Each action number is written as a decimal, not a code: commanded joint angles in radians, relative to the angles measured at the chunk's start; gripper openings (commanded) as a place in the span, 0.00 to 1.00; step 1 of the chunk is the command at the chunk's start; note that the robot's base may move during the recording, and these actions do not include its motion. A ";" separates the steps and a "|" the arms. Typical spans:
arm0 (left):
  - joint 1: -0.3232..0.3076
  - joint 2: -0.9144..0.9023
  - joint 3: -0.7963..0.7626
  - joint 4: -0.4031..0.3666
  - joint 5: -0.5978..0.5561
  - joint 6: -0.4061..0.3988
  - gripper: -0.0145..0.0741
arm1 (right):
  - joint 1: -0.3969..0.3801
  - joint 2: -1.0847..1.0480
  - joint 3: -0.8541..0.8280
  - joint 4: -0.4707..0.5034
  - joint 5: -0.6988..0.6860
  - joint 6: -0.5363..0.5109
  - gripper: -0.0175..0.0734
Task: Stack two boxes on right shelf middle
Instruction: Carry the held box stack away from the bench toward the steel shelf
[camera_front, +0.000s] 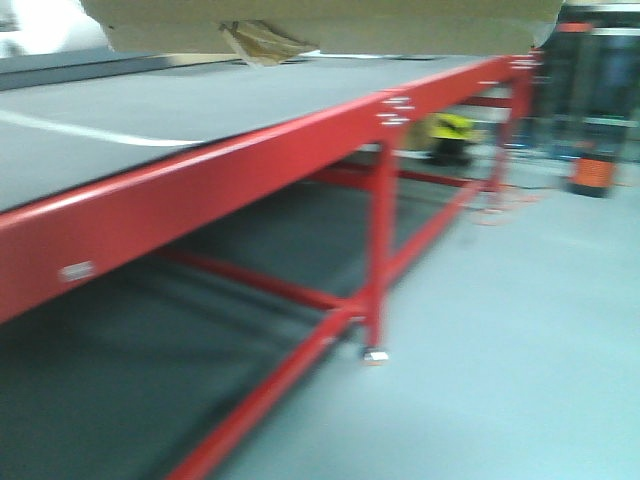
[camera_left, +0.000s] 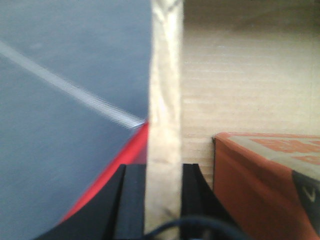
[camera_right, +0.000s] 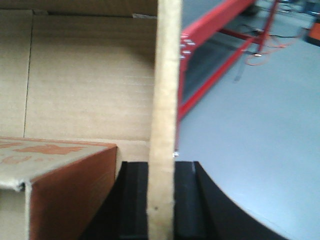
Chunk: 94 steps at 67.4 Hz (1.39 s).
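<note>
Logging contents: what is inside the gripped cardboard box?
An orange-sided printed carton sits inside the cardboard box. The left end effector and right end effector pinch its walls; the floor beneath is covered.

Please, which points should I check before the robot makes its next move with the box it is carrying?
1. Left gripper shut on the cardboard box wall: ok.
2. Right gripper shut on the opposite wall: ok.
3. Box held above the red table: ok.
4. Orange carton lies inside the box: ok.
5. Target shelf in view: not ok, no camera shows it.
6. Path to the shelf free: cannot tell.
</note>
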 joint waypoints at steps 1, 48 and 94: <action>0.009 -0.012 -0.012 0.047 -0.021 -0.013 0.04 | -0.004 -0.018 -0.014 -0.021 -0.043 -0.001 0.02; 0.009 -0.012 -0.012 0.051 -0.021 -0.013 0.04 | -0.004 -0.018 -0.014 -0.021 -0.043 -0.001 0.02; 0.009 -0.012 -0.012 0.059 -0.021 -0.013 0.04 | -0.004 -0.018 -0.014 -0.021 -0.043 -0.001 0.02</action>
